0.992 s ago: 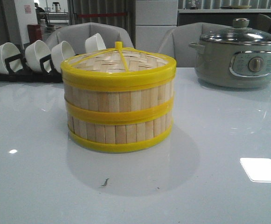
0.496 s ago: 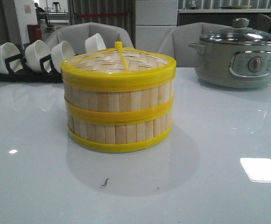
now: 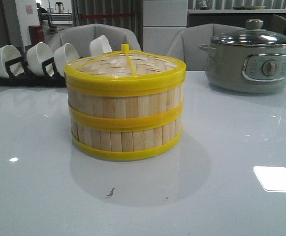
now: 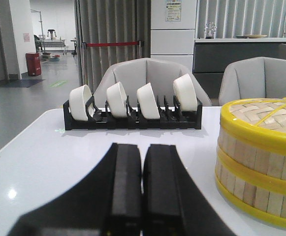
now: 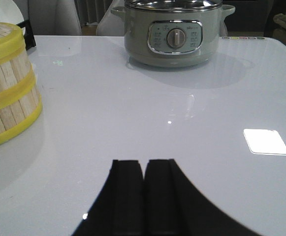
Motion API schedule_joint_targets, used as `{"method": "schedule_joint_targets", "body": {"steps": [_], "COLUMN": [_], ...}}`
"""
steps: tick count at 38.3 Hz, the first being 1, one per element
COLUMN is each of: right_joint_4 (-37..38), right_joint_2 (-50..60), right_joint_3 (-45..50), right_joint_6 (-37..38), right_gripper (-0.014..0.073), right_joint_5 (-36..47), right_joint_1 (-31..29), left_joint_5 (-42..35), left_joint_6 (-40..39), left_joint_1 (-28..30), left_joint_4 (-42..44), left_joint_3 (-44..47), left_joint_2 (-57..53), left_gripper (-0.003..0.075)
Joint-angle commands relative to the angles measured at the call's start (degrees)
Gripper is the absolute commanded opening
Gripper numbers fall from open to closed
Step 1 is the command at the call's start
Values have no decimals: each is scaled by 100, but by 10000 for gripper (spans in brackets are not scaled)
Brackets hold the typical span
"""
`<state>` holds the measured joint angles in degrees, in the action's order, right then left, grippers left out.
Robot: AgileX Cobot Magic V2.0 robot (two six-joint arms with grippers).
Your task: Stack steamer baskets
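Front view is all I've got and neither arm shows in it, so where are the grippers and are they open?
Observer: The left gripper is shut and empty, low over the table, apart from the steamer baskets.
Operator: And the right one?
Observer: The right gripper is shut too, holding nothing, with the stack off to one side.
Operator: What does it face?
Observer: The grey pot, across bare tabletop.

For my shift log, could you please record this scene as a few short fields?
steamer baskets: two, stacked one on the other, mid-table
lid: on the top basket
left end effector: shut, empty, apart from the stack
right end effector: shut, empty, apart from the stack
grey pot: back right, lidded
bowl rack: back left, four white bowls
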<state>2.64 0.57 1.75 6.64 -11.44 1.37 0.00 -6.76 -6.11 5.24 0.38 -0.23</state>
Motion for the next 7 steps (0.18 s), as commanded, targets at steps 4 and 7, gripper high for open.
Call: {"method": "schedule_joint_targets", "body": {"steps": [4,7], "right_joint_4": [10,10], "right_joint_2": [121,121], "right_joint_3": [-87,-87], "right_joint_6": [-36,-36], "right_gripper": [55,55], "right_joint_5": [455,455], "right_joint_1": [-39,-39], "left_joint_5": [-448,-448], "left_joint_6": [-15,-15], "left_joint_1": [12,12], "left_joint_4": [-17,-17], "left_joint_3": [-1,-1], "left_joint_2": [-89,-89], "left_gripper": [87,87]}}
